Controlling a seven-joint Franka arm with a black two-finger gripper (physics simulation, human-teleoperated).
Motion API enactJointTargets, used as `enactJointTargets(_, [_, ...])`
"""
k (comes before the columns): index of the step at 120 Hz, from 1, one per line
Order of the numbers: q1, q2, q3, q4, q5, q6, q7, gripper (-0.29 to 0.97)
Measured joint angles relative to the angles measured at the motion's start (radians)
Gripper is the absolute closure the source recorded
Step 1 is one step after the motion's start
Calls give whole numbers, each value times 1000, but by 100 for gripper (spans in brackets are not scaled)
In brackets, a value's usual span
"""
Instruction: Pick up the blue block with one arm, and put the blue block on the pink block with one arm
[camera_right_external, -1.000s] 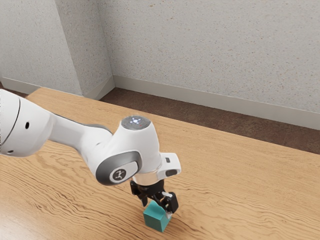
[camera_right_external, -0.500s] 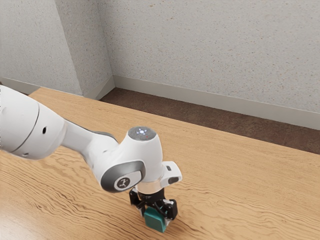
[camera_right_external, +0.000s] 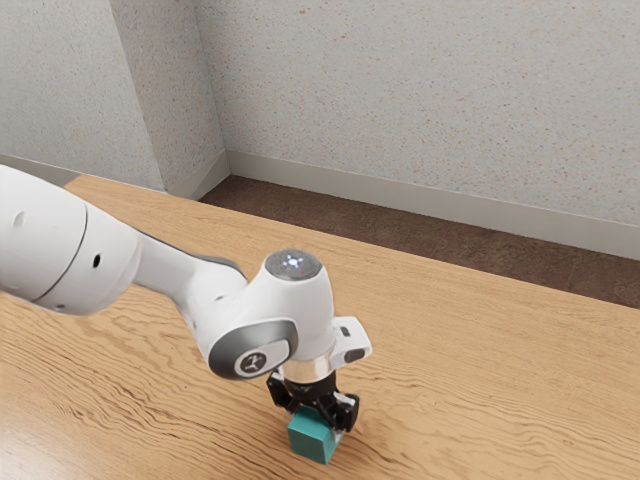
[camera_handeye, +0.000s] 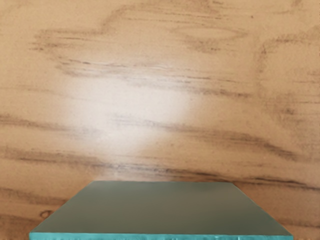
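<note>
One black gripper (camera_right_external: 314, 413) is sitting right over one smooth, boxy blue block (camera_right_external: 310, 443) on the stripy wooden counter (camera_right_external: 500, 380), and I cannot tell if it is squeezing.

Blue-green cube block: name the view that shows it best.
Exterior view: the blue-green cube block shows two side faces beneath the black claw. The wrist view catches its top face, cropped at the picture's edge.
</note>
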Motion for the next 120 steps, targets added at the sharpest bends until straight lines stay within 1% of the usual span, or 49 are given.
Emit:
enactJointTargets(44, [4,-20,10,5,9,-14,-31,32])
enactJointTargets(55, [17,-48,45,90,37,-63,-30,32])
enactJointTargets(63, [87,-87,52,130,50,-97,-14,33])
enactJointTargets(74, [224,-120,40,177,57,-155,31,32])
enactJointTargets(78, [293,-127,14,189,56,-175,55,32])
enactJointTargets(85, [446,-129,-74,215,44,-216,100,32])
enactJointTargets(90, [514,-108,-110,264,37,-255,135,31])
enactJointTargets(95, [543,-77,-127,326,29,-304,168,31])
enactJointTargets(101, [551,-52,-141,361,23,-355,207,31])
enactJointTargets(109, [563,-35,-161,375,17,-413,260,32])
enactJointTargets(120, [592,-19,-169,377,13,-481,331,32])
